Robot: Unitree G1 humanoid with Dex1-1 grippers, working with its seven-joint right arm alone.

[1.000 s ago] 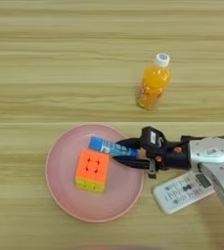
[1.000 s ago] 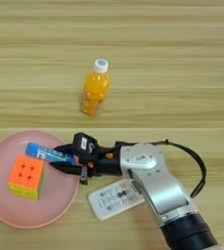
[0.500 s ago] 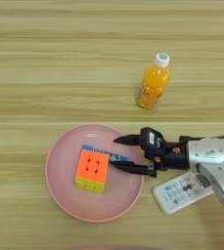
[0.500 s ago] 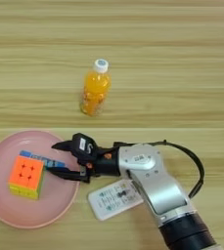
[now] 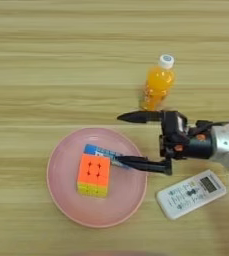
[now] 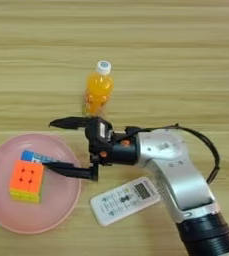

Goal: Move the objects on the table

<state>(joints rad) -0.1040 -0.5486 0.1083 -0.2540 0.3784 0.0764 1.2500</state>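
The puzzle cube [image 5: 94, 174] hides part of the blue tube [image 5: 102, 151].

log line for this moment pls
gripper: open, tube released | tube: on plate, behind cube | bottle: upright on table | remote: on table by plate

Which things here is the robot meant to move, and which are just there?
To move:
- orange-juice bottle, standing on the table
- blue tube, lying on the plate beside the cube
- puzzle cube, on the plate
- white remote, on the table

Just there:
- pink plate
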